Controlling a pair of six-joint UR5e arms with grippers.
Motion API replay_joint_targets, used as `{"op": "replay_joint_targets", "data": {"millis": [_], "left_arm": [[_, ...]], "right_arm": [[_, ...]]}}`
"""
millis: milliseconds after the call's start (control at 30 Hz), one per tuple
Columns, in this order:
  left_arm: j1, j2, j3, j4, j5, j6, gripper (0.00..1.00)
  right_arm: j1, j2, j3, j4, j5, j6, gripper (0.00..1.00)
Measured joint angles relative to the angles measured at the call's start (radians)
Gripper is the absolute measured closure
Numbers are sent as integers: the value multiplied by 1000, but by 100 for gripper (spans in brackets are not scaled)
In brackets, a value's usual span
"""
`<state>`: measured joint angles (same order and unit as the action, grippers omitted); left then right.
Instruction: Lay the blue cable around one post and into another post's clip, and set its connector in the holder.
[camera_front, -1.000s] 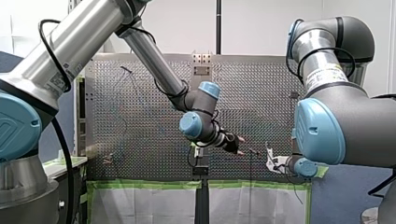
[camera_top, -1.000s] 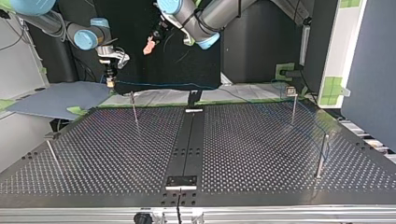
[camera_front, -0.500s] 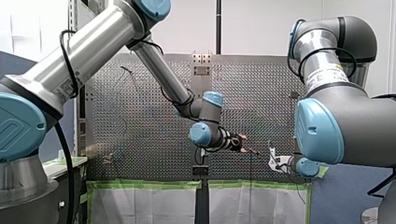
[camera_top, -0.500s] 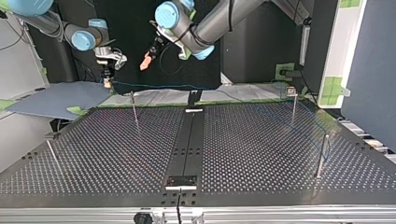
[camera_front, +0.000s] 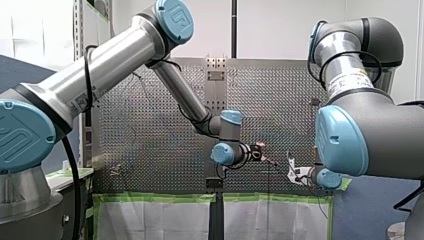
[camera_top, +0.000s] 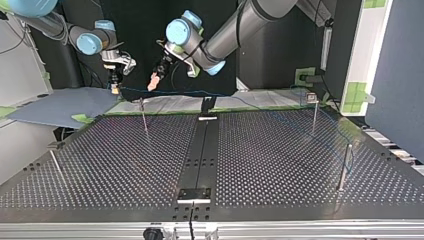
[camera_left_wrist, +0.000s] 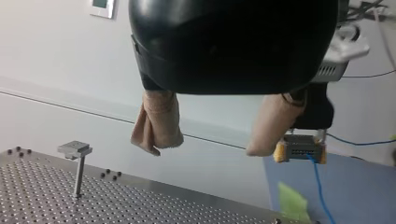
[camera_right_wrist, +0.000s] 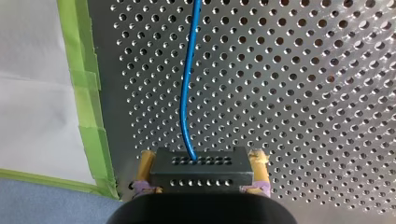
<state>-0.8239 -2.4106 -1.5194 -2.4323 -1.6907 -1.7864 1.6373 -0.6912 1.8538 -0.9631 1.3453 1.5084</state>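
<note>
Step in hand: cable routing. The connector is in the air, so the holder step is not done.

My right gripper (camera_right_wrist: 201, 164) is clamped on the black connector (camera_right_wrist: 201, 173), with its yellow pads pinching the two ends. It holds the connector just past the far edge of the perforated table (camera_top: 275, 165), at the top view's left.

The blue cable (camera_right_wrist: 187, 93) leaves the connector's face and runs out over the table. In the top view it stretches along the far edge toward the right side. There it seems to reach the clip-topped post (camera_top: 314, 110) and the near right post (camera_top: 344, 167), but the line is too thin to say whether it wraps them or only passes.

My left gripper (camera_left_wrist: 208, 147) is spread wide, beige pads well apart, with nothing between them. It hovers in the air close beside the right gripper, and the connector shows just past one of its pads. A third post (camera_top: 144, 115) stands on the table near below the two grippers.

Next move, as I judge it: the left gripper should come down on the cable a little along from the connector, with one pad on each side of the line, and close. The span can then be steered around a post while the right gripper keeps the connector. Go gently on tension, since a hard pull could twist the connector in the yellow pads or drag the cable off the far posts.
</note>
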Motion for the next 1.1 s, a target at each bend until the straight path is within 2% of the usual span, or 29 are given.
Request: {"op": "replay_joint_targets", "data": {"millis": [133,267,467,633,867,1100], "left_arm": [[2,-34,18,25,13,-6,0],[0,-47,22,13,12,6,0],[8,-50,22,-23,-8,26,0],[25,-51,23,-37,-43,51,0],[40,-56,25,-67,-80,60,0],[37,-105,62,-123,-90,69,0]], "right_arm": [[0,0,0,2,4,-4,72],[0,0,0,3,5,-6,72],[1,0,0,1,5,-8,72],[3,0,0,0,5,-8,72],[3,0,-1,-1,5,-8,72],[4,0,-3,1,7,-7,72]]}}
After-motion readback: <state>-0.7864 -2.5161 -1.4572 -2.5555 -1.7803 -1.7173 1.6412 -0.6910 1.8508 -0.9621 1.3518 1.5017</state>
